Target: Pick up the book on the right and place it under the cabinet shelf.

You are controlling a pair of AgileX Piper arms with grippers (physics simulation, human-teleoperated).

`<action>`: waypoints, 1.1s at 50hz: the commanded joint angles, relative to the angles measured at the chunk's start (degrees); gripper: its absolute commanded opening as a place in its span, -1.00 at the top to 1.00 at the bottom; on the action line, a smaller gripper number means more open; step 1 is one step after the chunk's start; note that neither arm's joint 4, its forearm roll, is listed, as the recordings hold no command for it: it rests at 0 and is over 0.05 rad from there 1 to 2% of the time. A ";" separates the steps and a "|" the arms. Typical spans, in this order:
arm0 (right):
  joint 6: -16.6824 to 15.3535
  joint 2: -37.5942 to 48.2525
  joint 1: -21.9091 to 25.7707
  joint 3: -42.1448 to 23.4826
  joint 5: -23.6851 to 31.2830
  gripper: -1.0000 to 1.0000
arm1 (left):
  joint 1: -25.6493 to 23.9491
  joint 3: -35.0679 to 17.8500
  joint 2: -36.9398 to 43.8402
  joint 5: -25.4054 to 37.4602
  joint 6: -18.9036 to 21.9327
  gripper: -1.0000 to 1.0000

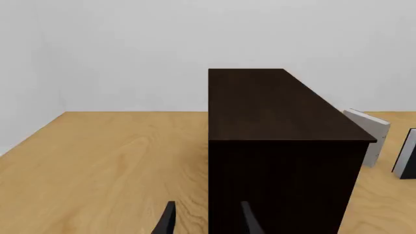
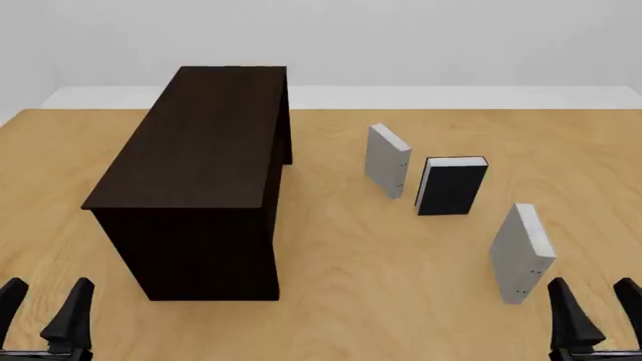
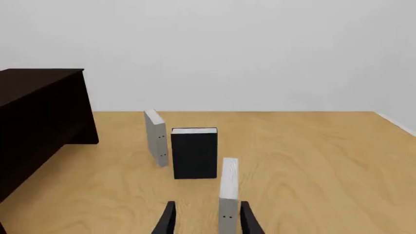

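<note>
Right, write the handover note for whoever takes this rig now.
Left claw: open, empty, near the front left of the tall dark brown wooden cabinet.
Right claw: open, empty, just in front of the plain light grey hardcover book, not touching it.
That book stands upright, rightmost of three on the light wooden table.
Done: nothing.
Left: grasp it and place it under the cabinet shelf.

Three cams, one tabletop: fixed front cam plus two wrist cams.
Front cam sits high on arms' side, facing 12 o'clock and down; left wrist cam close in front of the cabinet shelf (image 1: 279,156); right wrist cam low, near the book (image 3: 228,195). All share cabinet.
</note>
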 commanded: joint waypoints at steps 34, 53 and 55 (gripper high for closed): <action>-4.81 15.82 -2.08 -20.70 9.03 -1.00 | 0.02 -0.17 0.33 -0.12 0.01 -1.00; -8.56 40.97 -2.11 -39.46 20.24 -1.00 | 0.01 -0.17 0.33 -0.12 0.03 -1.00; -6.98 45.04 -3.05 -41.64 21.17 -1.00 | 0.01 -0.17 0.33 -0.12 0.03 -1.00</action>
